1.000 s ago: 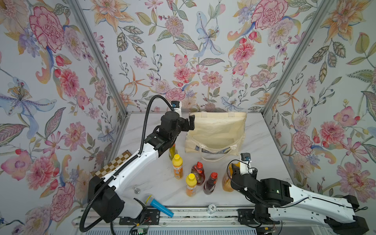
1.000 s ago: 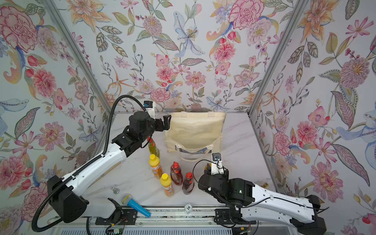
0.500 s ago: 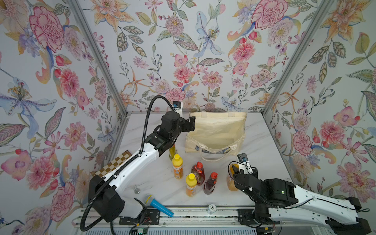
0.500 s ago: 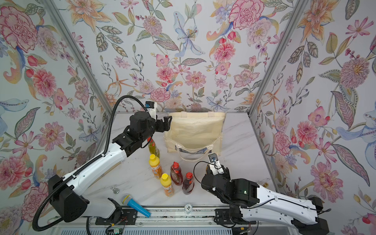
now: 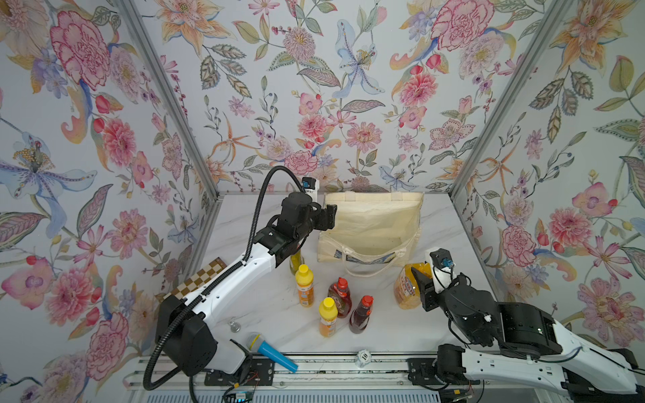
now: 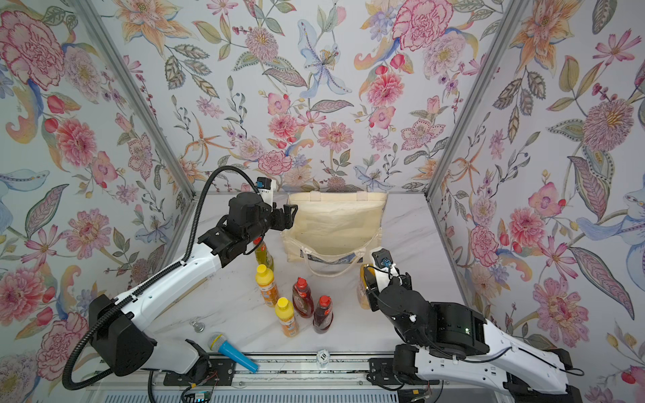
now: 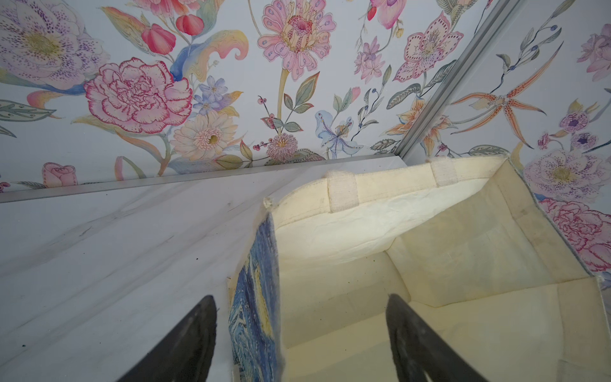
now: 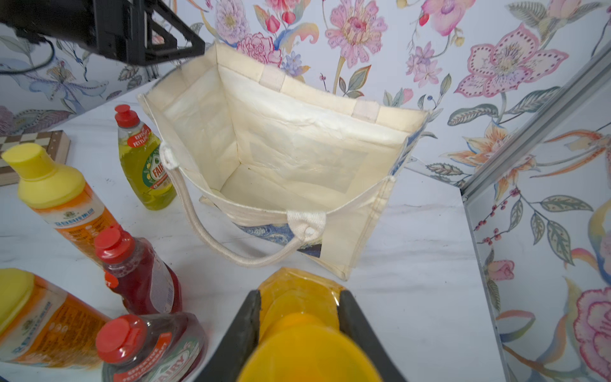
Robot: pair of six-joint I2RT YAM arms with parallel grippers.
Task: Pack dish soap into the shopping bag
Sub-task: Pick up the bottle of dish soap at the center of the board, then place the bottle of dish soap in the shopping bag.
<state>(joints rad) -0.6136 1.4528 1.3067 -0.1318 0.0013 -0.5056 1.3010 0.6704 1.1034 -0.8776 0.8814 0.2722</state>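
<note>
The cream shopping bag [image 5: 370,226] [image 6: 335,226] stands open at the back of the table, its blue picture facing front. My left gripper [image 7: 300,297] [image 5: 330,216] is open at the bag's left rim, with the side wall [image 7: 258,297] between its spread fingers. My right gripper [image 8: 299,294] [image 5: 422,279] is shut on the big orange dish soap bottle [image 8: 297,307] [image 5: 405,289], just in front of the bag's right corner. Two yellow-capped orange bottles [image 5: 304,286] [image 5: 328,315] and two dark red ones [image 5: 340,291] [image 5: 361,314] stand mid-table. The yellow-green bottle [image 8: 145,158] stands under my left arm.
A blue toy microphone [image 5: 270,350] lies at the front edge beside my left arm's base. A checkered board [image 5: 199,279] lies along the left wall. A small metal knob [image 5: 234,326] sits near the front. Flowered walls close in three sides.
My left gripper's fingers have drawn somewhat closer together at the bag's rim. My right gripper has carried the big orange bottle a little to the right and back.
</note>
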